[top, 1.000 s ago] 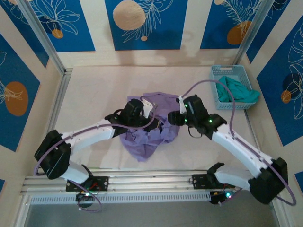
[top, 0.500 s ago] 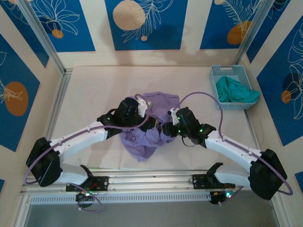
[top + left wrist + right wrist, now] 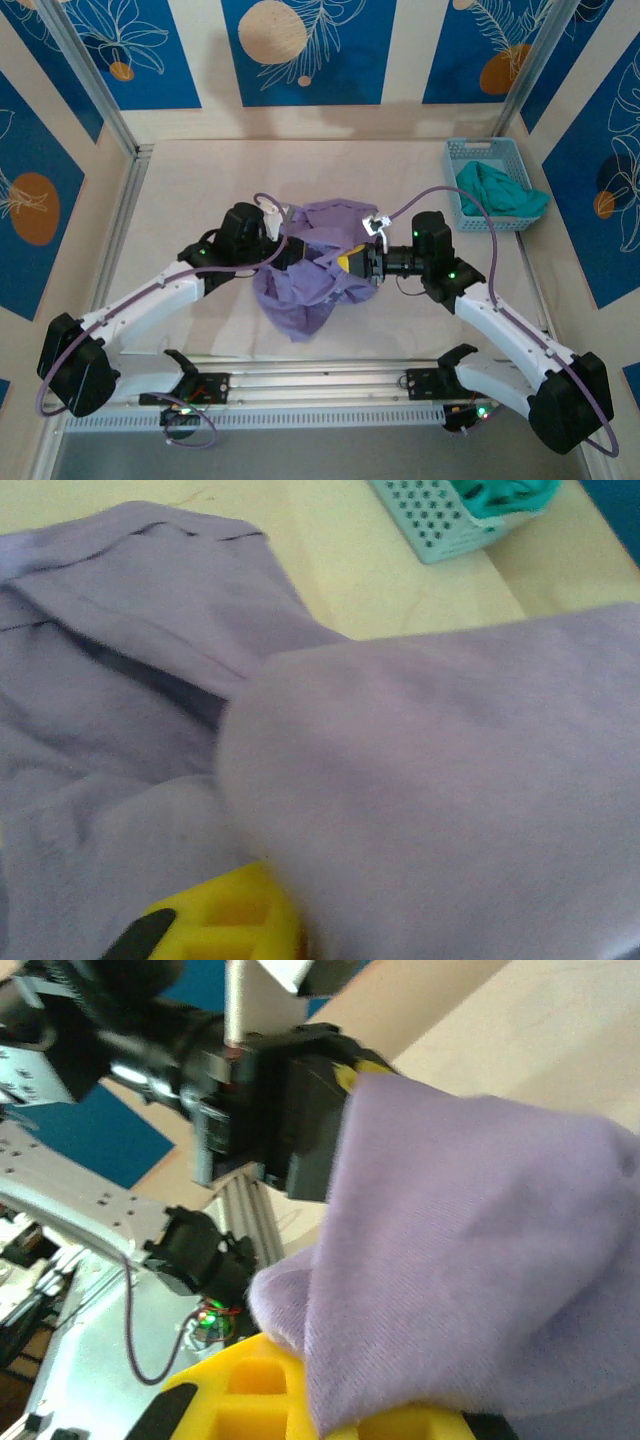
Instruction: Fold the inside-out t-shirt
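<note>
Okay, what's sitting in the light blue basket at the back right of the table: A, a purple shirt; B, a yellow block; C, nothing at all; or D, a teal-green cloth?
D: a teal-green cloth lies bunched inside the basket, while the purple t-shirt is out on the table.
</note>
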Controlling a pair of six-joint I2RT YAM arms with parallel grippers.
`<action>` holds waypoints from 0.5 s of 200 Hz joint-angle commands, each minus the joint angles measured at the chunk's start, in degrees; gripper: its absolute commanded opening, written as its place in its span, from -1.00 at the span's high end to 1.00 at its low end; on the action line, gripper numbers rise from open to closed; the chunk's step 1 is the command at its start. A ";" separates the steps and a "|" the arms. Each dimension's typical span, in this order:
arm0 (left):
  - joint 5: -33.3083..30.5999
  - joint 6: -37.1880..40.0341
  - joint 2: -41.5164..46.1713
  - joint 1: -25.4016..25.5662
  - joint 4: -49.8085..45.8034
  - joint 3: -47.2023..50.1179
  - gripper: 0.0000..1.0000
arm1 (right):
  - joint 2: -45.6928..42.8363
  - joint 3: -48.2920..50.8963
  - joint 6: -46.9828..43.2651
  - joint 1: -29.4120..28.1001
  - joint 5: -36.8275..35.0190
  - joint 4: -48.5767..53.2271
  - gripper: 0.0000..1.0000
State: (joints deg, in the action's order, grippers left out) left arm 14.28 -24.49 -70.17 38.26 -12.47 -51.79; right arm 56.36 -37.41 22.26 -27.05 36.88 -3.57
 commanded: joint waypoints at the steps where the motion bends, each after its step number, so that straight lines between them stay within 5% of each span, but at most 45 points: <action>1: -6.52 4.04 -0.18 0.92 -5.42 -1.49 0.35 | 1.33 0.15 1.94 0.48 6.61 -4.17 1.00; 48: -13.76 7.32 7.52 5.30 -9.58 0.16 -0.14 | 3.48 -0.29 3.58 1.87 6.09 -4.26 1.00; 79: -4.88 7.69 11.63 6.14 -9.33 1.34 -0.15 | 3.76 -0.13 3.70 2.34 5.13 -3.60 1.00; 100: 5.01 7.72 12.27 6.16 -6.50 2.09 0.13 | 3.93 -0.12 4.10 2.48 4.95 -3.56 1.00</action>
State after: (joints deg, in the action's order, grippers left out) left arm 7.97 -17.72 -58.46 43.99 -20.40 -51.44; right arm 59.90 -37.41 25.52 -24.93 40.77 -6.46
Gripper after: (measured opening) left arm 0.510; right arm 0.064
